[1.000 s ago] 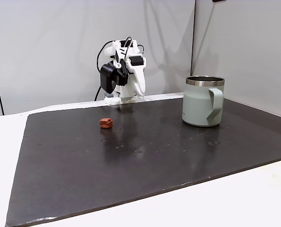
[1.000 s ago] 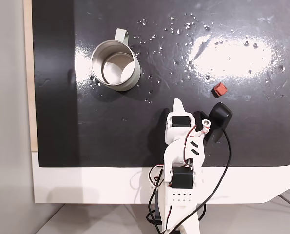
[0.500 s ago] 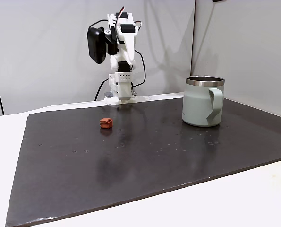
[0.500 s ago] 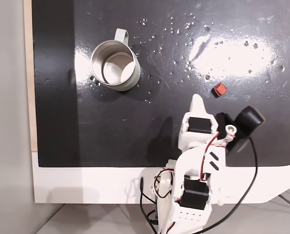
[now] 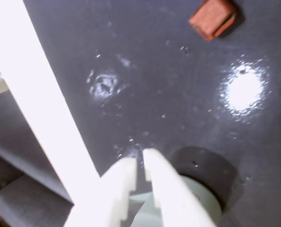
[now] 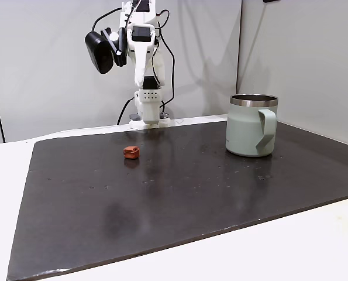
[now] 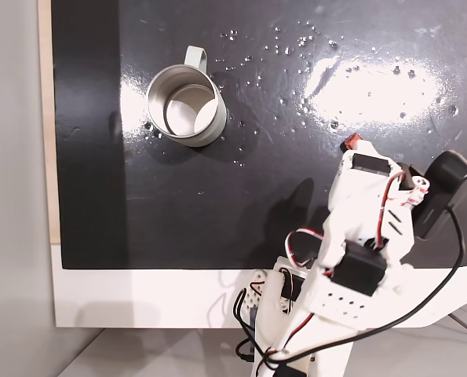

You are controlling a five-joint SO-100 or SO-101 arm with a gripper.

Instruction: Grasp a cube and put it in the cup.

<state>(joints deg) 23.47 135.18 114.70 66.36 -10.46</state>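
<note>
Going left to right in the side fixed view, we are first meeting our white arm, which has unfolded from its crouch of a second ago and is now standing tall at the back of the desk, its black wrist camera swung out to the left and lifted high. Our hand (image 5: pixel 139 156) is showing in the wrist view with its two white fingers (image 5: pixel 123 172) almost together, only a thin slit between them and nothing held, so we are carrying nothing yet.

Next comes the tiny reddish-brown rounded cube (image 6: pixel 131 152), sitting where it sat before on the dark glossy mat (image 6: pixel 179 199) that covers the white desk (image 6: pixel 4 175). In the wrist view the cube (image 5: pixel 212 18) is lying near the upper right corner, well apart from our fingertips. In the top-down fixed view the raised arm is now covering most of the cube (image 7: pixel 348 144), so we are hovering roughly above it.

Farthest right in the side view is the pale sage-green mug with the bare steel rim (image 6: pixel 252 126), upright, empty as far as the top-down view shows (image 7: pixel 183 106), and well apart from the cube.

We judge that we are only beginning the reach: the fingers must spread, then we must descend over the cube.
</note>
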